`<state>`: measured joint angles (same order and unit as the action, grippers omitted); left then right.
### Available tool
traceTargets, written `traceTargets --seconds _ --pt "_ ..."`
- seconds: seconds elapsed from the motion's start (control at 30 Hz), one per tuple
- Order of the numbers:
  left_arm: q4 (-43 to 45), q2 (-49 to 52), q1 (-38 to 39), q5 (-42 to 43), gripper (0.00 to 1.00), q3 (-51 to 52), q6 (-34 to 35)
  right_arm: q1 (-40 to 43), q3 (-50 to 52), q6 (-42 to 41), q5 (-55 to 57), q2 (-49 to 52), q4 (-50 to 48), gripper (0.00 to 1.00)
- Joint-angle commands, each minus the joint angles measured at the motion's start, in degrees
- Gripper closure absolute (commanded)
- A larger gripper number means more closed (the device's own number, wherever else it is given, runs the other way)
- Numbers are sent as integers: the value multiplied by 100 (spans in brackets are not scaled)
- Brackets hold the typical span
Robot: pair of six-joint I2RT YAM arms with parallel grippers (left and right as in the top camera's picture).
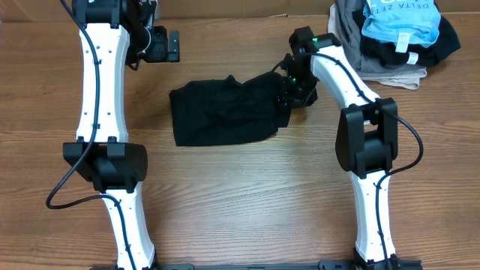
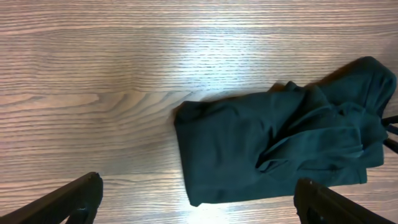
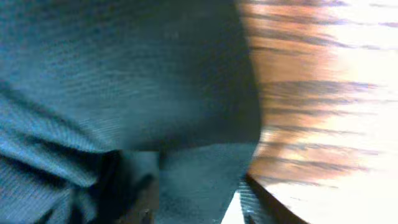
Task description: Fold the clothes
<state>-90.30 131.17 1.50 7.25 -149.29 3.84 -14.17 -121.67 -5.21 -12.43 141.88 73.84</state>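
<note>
The clothes, a black T-shirt (image 1: 221,112), lie crumpled and partly folded on the wooden table (image 1: 247,195). In the left wrist view the shirt (image 2: 273,143) has a smooth left part and a bunched right part. My right gripper (image 1: 289,94) is down on the shirt's right edge. In its wrist view a fold of the black fabric (image 3: 124,74) fills the gap of the right gripper (image 3: 196,199), whose fingers are closing on it. My left gripper (image 1: 169,46) hovers at the back left, above bare wood. The left gripper (image 2: 198,186) is wide open and holds nothing.
A pile of other garments (image 1: 390,64) sits at the back right corner, with a light-blue one (image 1: 401,19) on top. Bare wood surrounds the shirt in front and to the left. Both arm bases stand at the front edge.
</note>
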Motion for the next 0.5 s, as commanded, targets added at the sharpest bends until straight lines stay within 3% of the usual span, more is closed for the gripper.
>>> traceTargets --seconds 0.0,0.07,0.3,0.47 --pt "-11 -98 31 -107 0 -55 -214 -72 199 -256 531 -76 -61 80" --pt "-15 -98 37 -131 0 -33 -214 -33 192 -317 527 -107 -59 96" --pt "-48 -96 35 -149 0 7 -216 485 192 -321 424 -645 225 96" --pt "-52 -96 35 -149 0 7 -216 1005 192 297 -348 -1370 485 96"
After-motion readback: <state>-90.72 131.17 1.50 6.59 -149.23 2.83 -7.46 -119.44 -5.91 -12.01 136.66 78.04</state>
